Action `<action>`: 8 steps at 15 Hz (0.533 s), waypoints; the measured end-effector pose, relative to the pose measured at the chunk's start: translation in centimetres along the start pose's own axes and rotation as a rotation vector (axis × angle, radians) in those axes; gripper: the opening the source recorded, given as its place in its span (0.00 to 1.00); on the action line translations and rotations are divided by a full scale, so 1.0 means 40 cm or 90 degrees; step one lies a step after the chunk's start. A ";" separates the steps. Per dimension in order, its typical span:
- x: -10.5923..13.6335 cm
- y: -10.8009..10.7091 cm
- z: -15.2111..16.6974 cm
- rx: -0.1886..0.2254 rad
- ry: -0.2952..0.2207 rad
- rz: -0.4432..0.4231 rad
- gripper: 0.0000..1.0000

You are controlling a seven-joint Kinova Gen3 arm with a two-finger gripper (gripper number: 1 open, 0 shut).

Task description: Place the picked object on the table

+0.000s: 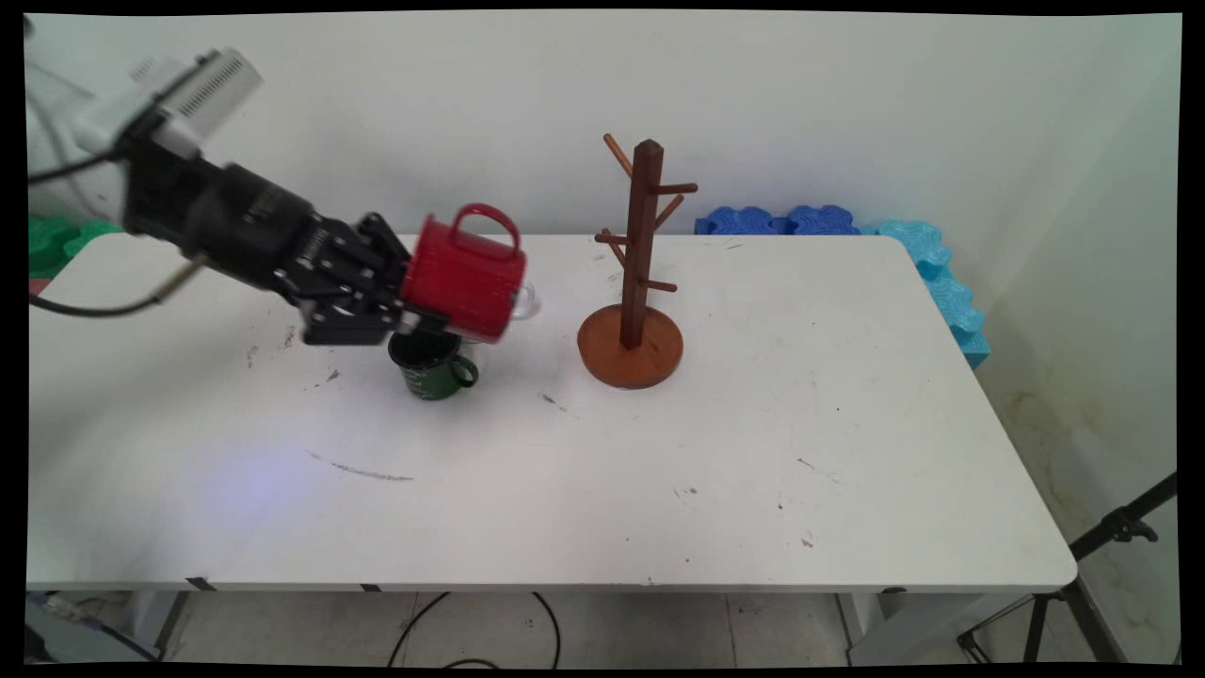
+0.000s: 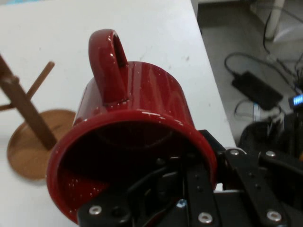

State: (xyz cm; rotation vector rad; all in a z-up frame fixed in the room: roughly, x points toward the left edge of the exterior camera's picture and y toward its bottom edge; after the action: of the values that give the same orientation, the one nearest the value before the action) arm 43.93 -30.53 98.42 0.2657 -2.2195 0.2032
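Mugs number two for certain: a red mug [image 1: 463,275] held in the air and a green mug [image 1: 428,365] standing on the bench [image 1: 659,471] right beneath it. A pale, glassy rim shows just behind the red mug in the main view, too hidden to name. One wooden mug tree [image 1: 635,273] stands on its round base to the right of both mugs, apart from them.

Only the main view shows the green mug and the blue foam blocks [image 1: 847,231] along the bench's far right edge. The hand view alone looks into the red mug's mouth: one finger [image 2: 156,184] reaches inside the rim while the other lies outside the wall, so the gripper [image 1: 400,306] pinches the mug's wall. That view also shows the tree's base [image 2: 26,149] to the left and cables on the floor beyond the bench edge.

The arm comes in from the upper left and slopes down to the right, still tilted well downward at the wrist. The red mug lies on its side, mouth toward the gripper, bottom toward the tree, handle [image 1: 487,226] pointing up.
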 end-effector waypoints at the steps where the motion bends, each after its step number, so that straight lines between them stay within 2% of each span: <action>1: 0.005 -0.005 -0.021 -0.002 -0.018 0.004 0.00; 8: 0.021 -0.041 -0.107 -0.017 -0.159 0.004 0.00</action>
State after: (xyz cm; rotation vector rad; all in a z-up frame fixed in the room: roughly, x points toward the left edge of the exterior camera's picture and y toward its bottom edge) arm 47.08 -31.20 101.80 0.2824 -2.4695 0.1508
